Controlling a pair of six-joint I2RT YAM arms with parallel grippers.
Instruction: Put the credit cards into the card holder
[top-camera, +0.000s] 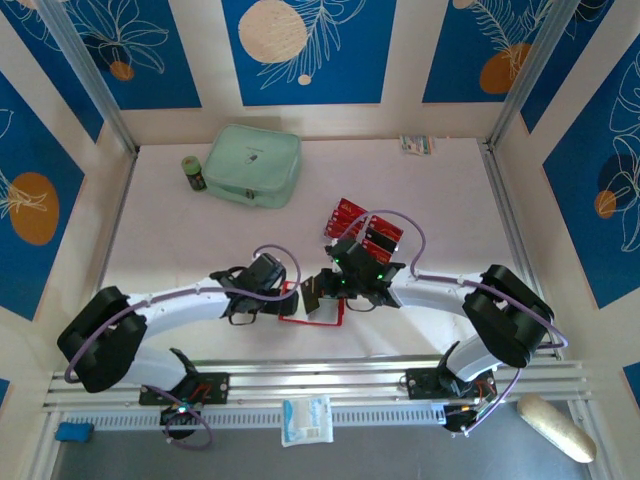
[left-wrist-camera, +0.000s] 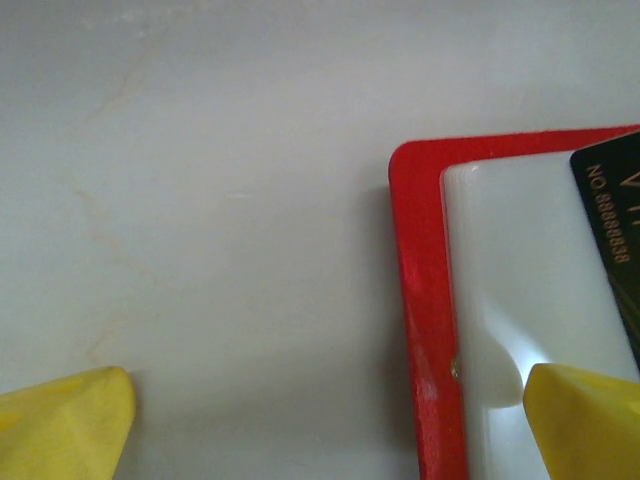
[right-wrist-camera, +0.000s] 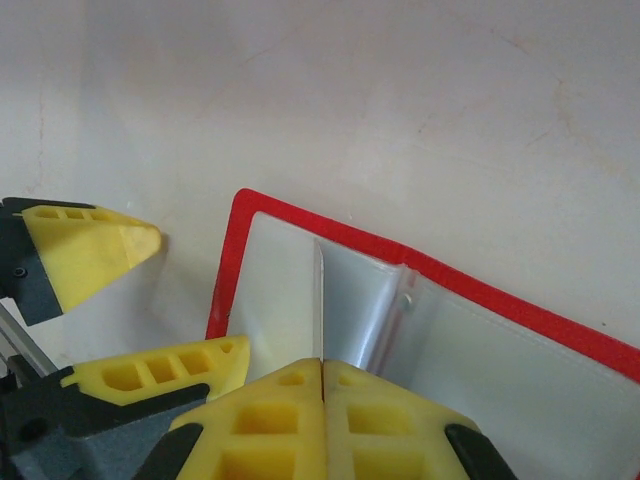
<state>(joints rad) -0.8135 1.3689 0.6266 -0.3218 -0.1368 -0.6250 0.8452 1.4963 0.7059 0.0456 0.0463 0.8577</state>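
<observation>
Right wrist camera looks down on the card holder (right-wrist-camera: 275, 300), lying open and flat: a glossy red rim with rounded corners around a smooth pale lining. One credit card (right-wrist-camera: 319, 300) stands edge-on over that lining, a thin sliver pinched between the blocky yellow fingers of the right gripper (right-wrist-camera: 322, 372), which are pressed together on it. From the left wrist its face is dark with gold lettering. The left gripper (left-wrist-camera: 325, 430) straddles the holder's edge, fingers spread wide. Other credit cards (top-camera: 362, 225), red with dark bands, sit stacked just beyond on the pale table (top-camera: 450, 220). Further off are a mint-green zip case (top-camera: 253, 165) and a small green jar (top-camera: 193, 172).
</observation>
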